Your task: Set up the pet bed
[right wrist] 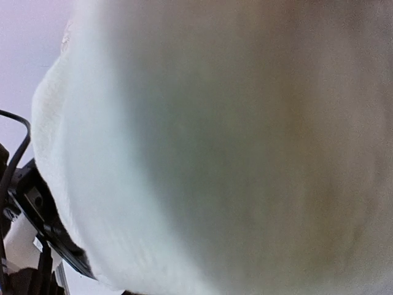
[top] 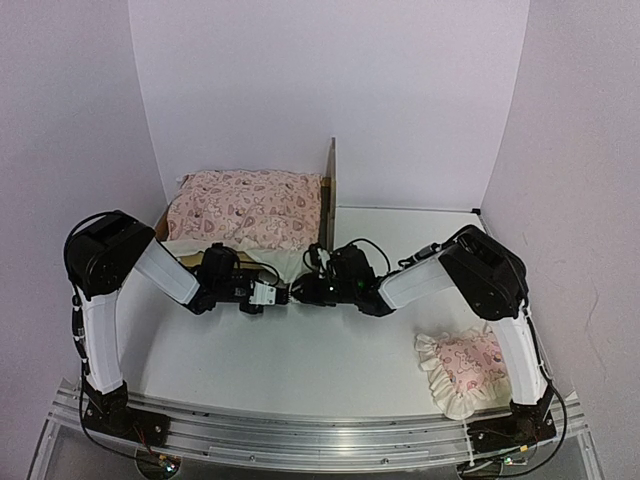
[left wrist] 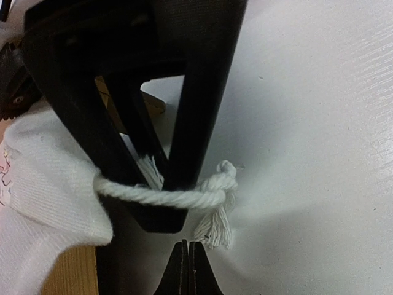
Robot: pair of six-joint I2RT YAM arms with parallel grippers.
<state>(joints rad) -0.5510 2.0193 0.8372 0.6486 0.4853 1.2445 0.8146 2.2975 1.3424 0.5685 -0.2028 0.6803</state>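
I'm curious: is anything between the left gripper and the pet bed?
Yes. The right gripper's black fingers, looped by a white knotted cord, sit between the shut left gripper and the light plywood pet bed.

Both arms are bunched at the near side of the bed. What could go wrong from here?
1. The white rope lies across the right gripper's fingers; pulling away could snag it and drag the cushion or pet bed.
2. White fabric fills the right wrist view, so that arm works blind.
3. The left gripper, shut, sits almost against the right one; they may collide.
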